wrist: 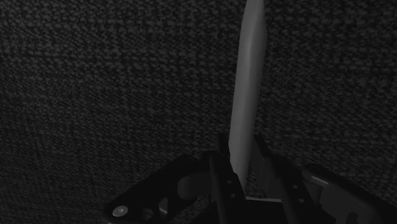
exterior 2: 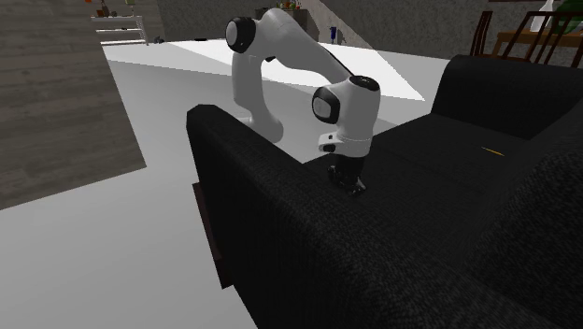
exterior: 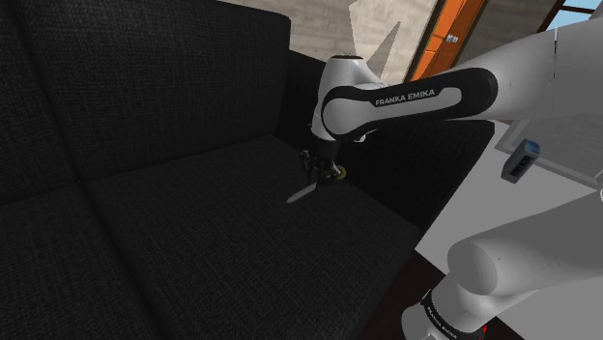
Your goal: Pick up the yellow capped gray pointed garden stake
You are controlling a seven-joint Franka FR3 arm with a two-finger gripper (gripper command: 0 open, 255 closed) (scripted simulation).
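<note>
Straddles the garden stake (wrist: 247, 95) with the black gripper (wrist: 242, 156), one finger (wrist: 221, 178) on each side of the gray shaft, with a gap showing beside the right finger in the wrist view. Sends the shaft straight out ahead of the fingertips as a long pale gray blade, narrowing as it leaves the hand.

Shows, in the shoulder view, the yellow cap (exterior: 338, 172) just beside the gripper (exterior: 317, 166) on that view's right. Shows the pointed gray tip (exterior: 301, 194) sticking out below and beyond the fingers on the opposite side, tilted downward.

Hangs low over the seat of a black woven sofa (exterior: 174, 241), which lies directly beneath the hand; cannot tell whether the tip touches the fabric. Comes down from a white arm (exterior: 406, 101) lettered FRANKA EMIKA, bent over the seat cushion above the hand.

Appears in the second exterior view as a dark gripper (exterior 2: 348, 178) under the white wrist, partly behind the sofa side (exterior 2: 262, 178) nearest that camera, with the stake hidden there. Leaves the sofa back (exterior: 145, 77) well beyond the hand, and a pale floor (exterior 2: 112, 243) past the sofa side.
</note>
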